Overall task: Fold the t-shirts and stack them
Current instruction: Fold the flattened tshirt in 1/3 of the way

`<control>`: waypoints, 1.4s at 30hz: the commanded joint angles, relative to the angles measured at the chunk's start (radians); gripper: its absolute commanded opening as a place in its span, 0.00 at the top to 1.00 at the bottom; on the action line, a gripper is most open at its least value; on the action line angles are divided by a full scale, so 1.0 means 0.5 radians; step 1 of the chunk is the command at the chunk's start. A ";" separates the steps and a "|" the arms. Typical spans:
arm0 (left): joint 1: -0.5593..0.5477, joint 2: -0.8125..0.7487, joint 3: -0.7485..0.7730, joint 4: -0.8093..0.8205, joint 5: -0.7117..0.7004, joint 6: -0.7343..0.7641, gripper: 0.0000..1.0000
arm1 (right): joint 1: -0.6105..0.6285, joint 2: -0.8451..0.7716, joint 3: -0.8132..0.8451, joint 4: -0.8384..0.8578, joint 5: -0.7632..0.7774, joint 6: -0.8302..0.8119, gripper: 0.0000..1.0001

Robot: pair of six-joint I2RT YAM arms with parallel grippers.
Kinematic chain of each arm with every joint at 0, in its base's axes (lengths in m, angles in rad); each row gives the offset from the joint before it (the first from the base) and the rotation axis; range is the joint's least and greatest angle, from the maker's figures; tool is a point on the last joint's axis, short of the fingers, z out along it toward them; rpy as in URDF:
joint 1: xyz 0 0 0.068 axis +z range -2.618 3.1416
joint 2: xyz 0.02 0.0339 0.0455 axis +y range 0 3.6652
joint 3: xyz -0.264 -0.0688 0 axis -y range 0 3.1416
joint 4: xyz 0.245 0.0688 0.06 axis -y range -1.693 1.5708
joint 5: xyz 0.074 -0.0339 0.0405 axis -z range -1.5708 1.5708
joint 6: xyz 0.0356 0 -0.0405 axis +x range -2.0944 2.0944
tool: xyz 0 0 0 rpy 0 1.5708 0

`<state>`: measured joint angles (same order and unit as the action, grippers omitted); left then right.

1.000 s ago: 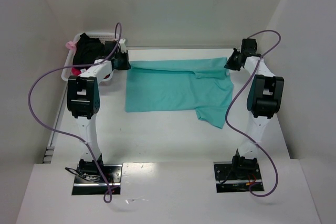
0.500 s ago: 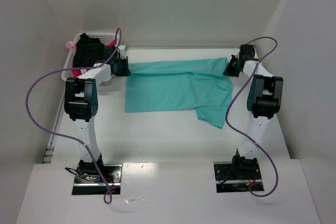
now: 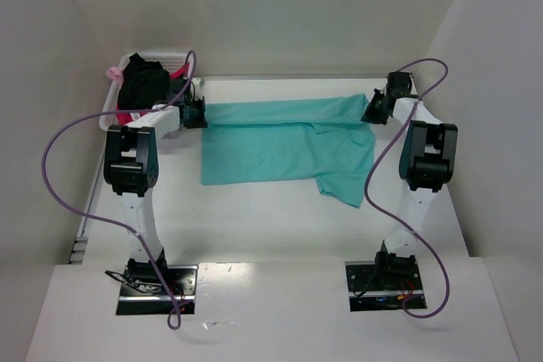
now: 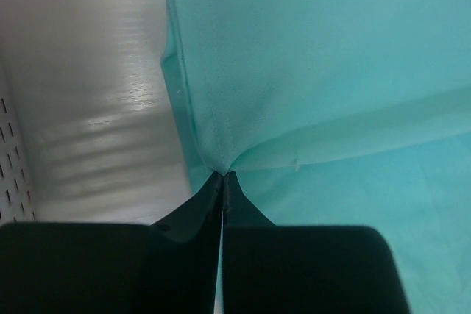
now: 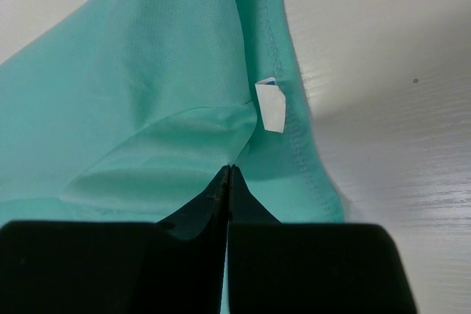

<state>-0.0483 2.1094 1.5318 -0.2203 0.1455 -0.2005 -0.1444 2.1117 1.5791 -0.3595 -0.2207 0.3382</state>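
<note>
A teal t-shirt point(image 3: 284, 146) lies spread across the far half of the table, one sleeve poking out at its front right. My left gripper point(image 3: 202, 111) is shut on the shirt's far left corner; in the left wrist view the cloth point(image 4: 294, 71) bunches into the closed tips point(image 4: 222, 176). My right gripper point(image 3: 371, 108) is shut on the far right corner; in the right wrist view the fabric point(image 5: 162, 108) gathers at the tips point(image 5: 229, 168), and a white label point(image 5: 271, 105) shows beside the hem.
A white basket point(image 3: 116, 100) at the far left holds black and pink clothes point(image 3: 141, 84); its perforated wall shows in the left wrist view point(image 4: 10, 167). White walls close in behind and on both sides.
Both grippers have moved slightly away from the far wall, pulling the shirt's far edge straighter. The folded-over flap on top has flattened.
</note>
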 commanded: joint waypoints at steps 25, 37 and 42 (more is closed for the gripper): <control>-0.005 -0.108 0.400 0.088 -0.123 -0.029 0.17 | -0.015 -0.165 0.357 0.093 0.003 0.002 0.23; -0.127 0.266 0.715 0.045 -0.100 -0.075 0.19 | -0.015 0.182 0.679 0.093 -0.129 -0.044 0.23; -0.186 0.399 0.860 -0.090 -0.336 -0.182 0.24 | -0.015 0.323 0.839 0.093 -0.147 -0.044 0.23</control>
<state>-0.1322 2.2948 1.9102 -0.2367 0.0570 -0.2569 -0.1448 2.2509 1.9255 -0.3328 -0.2749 0.3344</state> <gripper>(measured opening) 0.764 0.770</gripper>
